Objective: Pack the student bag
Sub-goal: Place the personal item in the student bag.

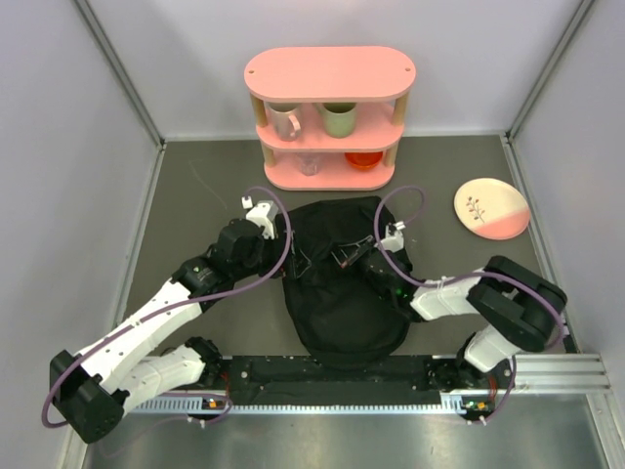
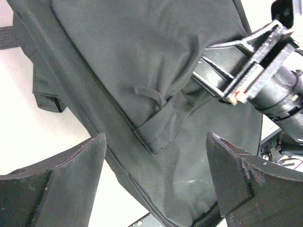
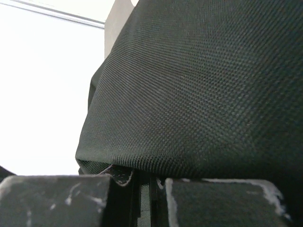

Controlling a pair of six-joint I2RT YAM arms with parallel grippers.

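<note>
The student bag, a floppy black backpack, lies in the middle of the table in front of the pink shelf. My left gripper is open at the bag's upper left edge. In the left wrist view, its fingers stand wide apart over the bag's fabric and hold nothing. My right gripper rests on top of the bag. In the right wrist view it is shut on a fold of the bag's fabric. The right gripper also shows in the left wrist view, pinching the fabric.
A pink shelf stands at the back with two mugs, a glass and a red bowl. A pink and white plate lies at the right. Grey walls close in both sides. A black rail runs along the near edge.
</note>
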